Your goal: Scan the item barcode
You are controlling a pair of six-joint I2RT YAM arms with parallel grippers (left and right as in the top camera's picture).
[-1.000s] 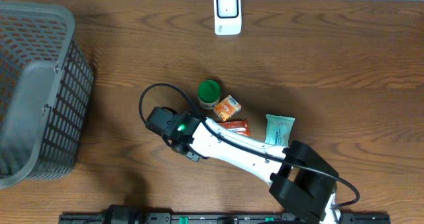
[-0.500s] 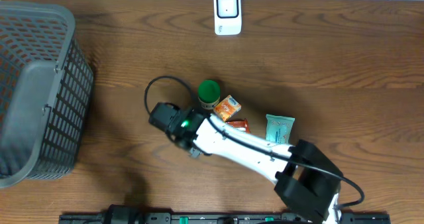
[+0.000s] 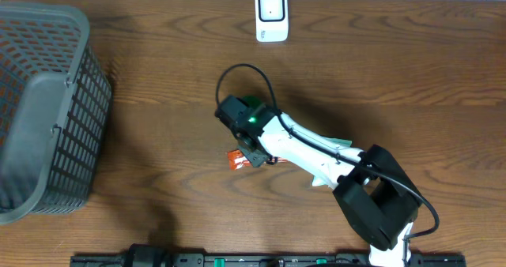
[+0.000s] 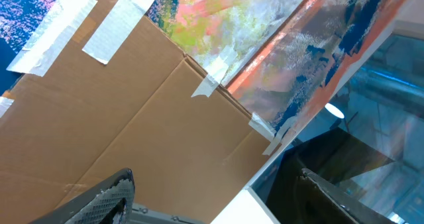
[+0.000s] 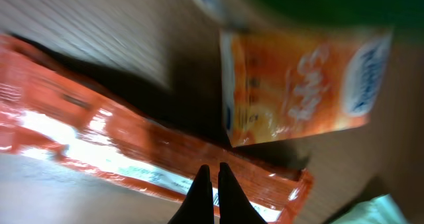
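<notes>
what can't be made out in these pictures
- Barcode on the long red-orange foil wrapper: motion-blurred in right wrist view, too small overhead.
- Green-lidded round can: mostly under the right arm overhead.
- Pale teal packet: almost wholly under that arm overhead.

Looks like a pretend shop till set up in a test room — small white scanner box [image 3: 270, 15] on a brown wooden table [image 3: 158, 62], big grey plastic mesh basket [image 3: 47, 109], long red-orange snack packet [image 3: 237, 160], small orange snack packet [image 5: 305, 85] — plus taped brown cardboard [image 4: 119, 118].
</notes>
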